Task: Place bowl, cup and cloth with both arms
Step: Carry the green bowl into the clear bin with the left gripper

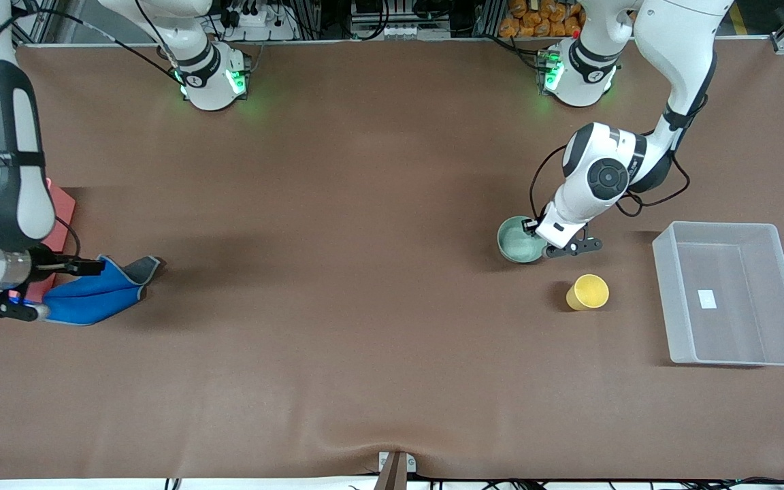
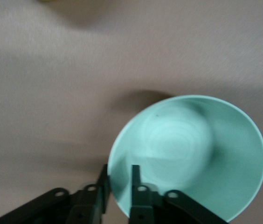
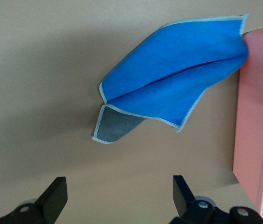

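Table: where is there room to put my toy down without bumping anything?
The brown table is bare between the bright blue cloth and the pale mint-green bowl. It's crowded at the left arm's end: the left gripper is closing on the bowl's rim, with the small yellow cup and clear plastic bin close by. The right gripper hangs open above the cloth.

Table (image 1: 365, 306) carries bowl (image 1: 518, 242), cup (image 1: 588, 292), cloth (image 1: 96, 292), bin (image 1: 732, 294).

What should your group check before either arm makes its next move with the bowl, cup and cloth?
1. Jaws of the left gripper closing on the rim of the bowl, one inside, one outside: ok.
2. Jaws of the right gripper open near the cloth: ok.
3. Cloth lying flat: not ok, bunched, grey corner turned up.
4. The cup apart from the bowl: ok.
5. Bowl lifted off the table: cannot tell.
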Controlling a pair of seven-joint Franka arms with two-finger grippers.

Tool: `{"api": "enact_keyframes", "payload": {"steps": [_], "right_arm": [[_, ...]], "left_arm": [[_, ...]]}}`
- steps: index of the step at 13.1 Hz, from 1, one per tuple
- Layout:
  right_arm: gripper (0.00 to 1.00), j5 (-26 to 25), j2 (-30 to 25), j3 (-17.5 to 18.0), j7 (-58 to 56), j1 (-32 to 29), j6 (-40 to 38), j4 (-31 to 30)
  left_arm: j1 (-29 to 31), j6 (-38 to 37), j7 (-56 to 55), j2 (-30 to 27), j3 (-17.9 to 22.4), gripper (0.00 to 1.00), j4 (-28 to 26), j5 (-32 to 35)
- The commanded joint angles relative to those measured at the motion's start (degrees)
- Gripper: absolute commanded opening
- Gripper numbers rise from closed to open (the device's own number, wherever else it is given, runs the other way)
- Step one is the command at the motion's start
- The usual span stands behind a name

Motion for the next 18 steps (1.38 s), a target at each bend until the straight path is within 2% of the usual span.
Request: {"api": "enact_keyframes", "payload": {"steps": [1, 3, 6, 8, 11, 14, 18], "right_arm": [[1.0, -1.2, 2.6, 0.3, -1.2, -0.2, 0.0, 2.4], [1.0, -0.7, 4.1, 0.4, -1.8, -0.1, 4.7, 2.5], [1.0, -1.3, 7.8, 0.4, -10.9, 2.4, 6.7, 2.5], [1.0, -1.0, 9.7, 0.4, -16.3, 1.9, 12.7, 2.2], [1.0, -0.9, 11.2, 0.4, -20.1, 1.1, 13.9, 0.8], [1.0, -0.9, 11.2, 0.4, -23.4, 0.2, 13.7, -1.7], [1.0, -0.9, 11.4, 0.4, -25.2, -0.2, 14.2, -2.7]], "left_arm": [[0.2, -0.5, -1.5, -2.2, 0.0, 0.0, 1.4, 1.4], [0.5, -4.7, -1.4, -3.9, 0.5, 0.0, 3.3, 1.4], [4.4, -14.8, 1.9, -7.6, 0.4, 0.0, 8.2, 1.5], [7.8, -19.8, 6.6, -9.9, 0.4, 0.0, 10.0, 1.5], [15.2, -25.8, 17.0, -12.0, 0.4, 0.0, 12.8, 1.5], [24.7, -28.3, 30.2, -11.1, 0.5, 0.0, 18.3, 1.5], [35.6, -28.4, 45.1, -4.1, 0.6, 0.0, 27.6, 1.9]]}}
